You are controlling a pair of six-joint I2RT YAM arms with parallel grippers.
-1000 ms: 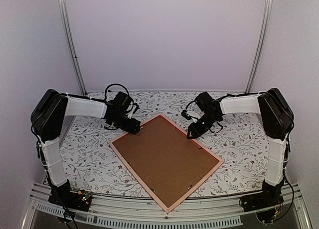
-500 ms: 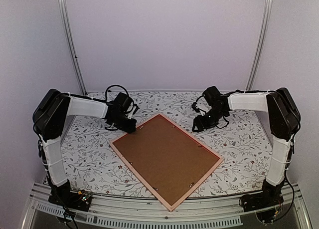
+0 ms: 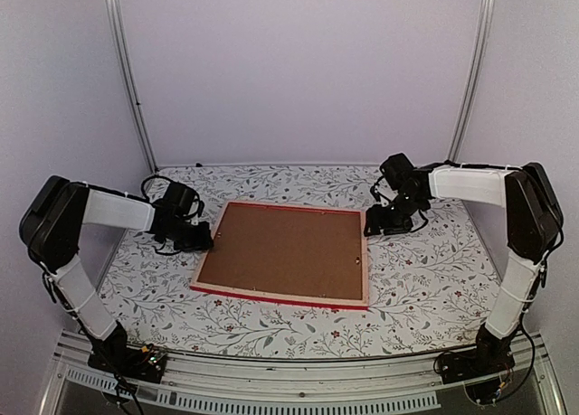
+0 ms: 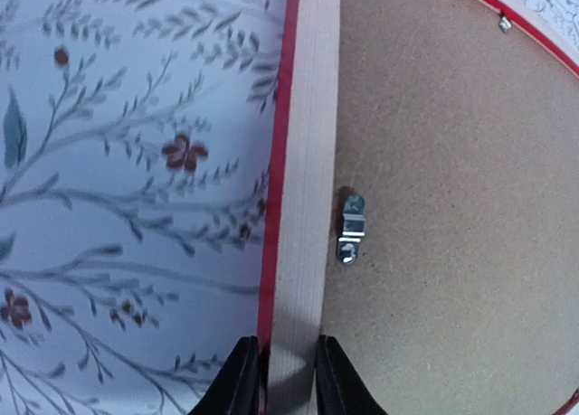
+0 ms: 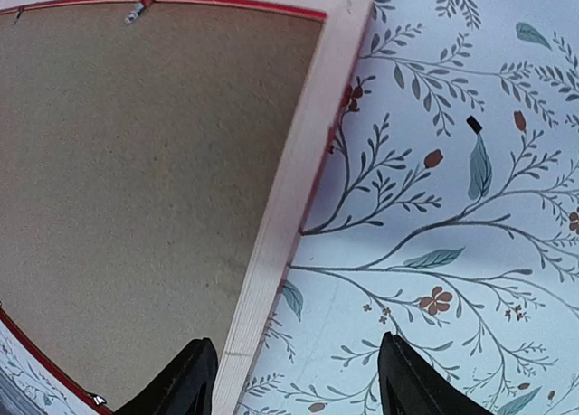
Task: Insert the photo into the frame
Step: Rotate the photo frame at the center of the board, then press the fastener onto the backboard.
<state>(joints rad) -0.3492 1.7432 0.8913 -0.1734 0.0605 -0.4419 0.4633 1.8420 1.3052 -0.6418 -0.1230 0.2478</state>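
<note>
The frame [image 3: 272,297] lies back side up on the flowered cloth, its pale wood rails edged in red. A brown backing board [image 3: 285,249] fills it. The photo is hidden. My left gripper [image 3: 206,241] is shut on the frame's left rail [image 4: 303,207], one finger on each side of it, just short of a small metal clip [image 4: 351,230]. My right gripper [image 3: 369,227] stands open at the right rail [image 5: 298,153]; one finger is over the board and the other over the cloth, and nothing is held.
The flowered tablecloth [image 3: 425,270] covers the table around the frame. Small metal clips [image 5: 134,14] hold the board along the rails. Two upright metal posts [image 3: 127,71] stand at the back corners. A metal rail [image 3: 271,379] runs along the near edge.
The frame has swung from a diagonal lie to nearly square with the table. My left gripper closed on its left rail and moved left. My right gripper opened wider and shifted right.
</note>
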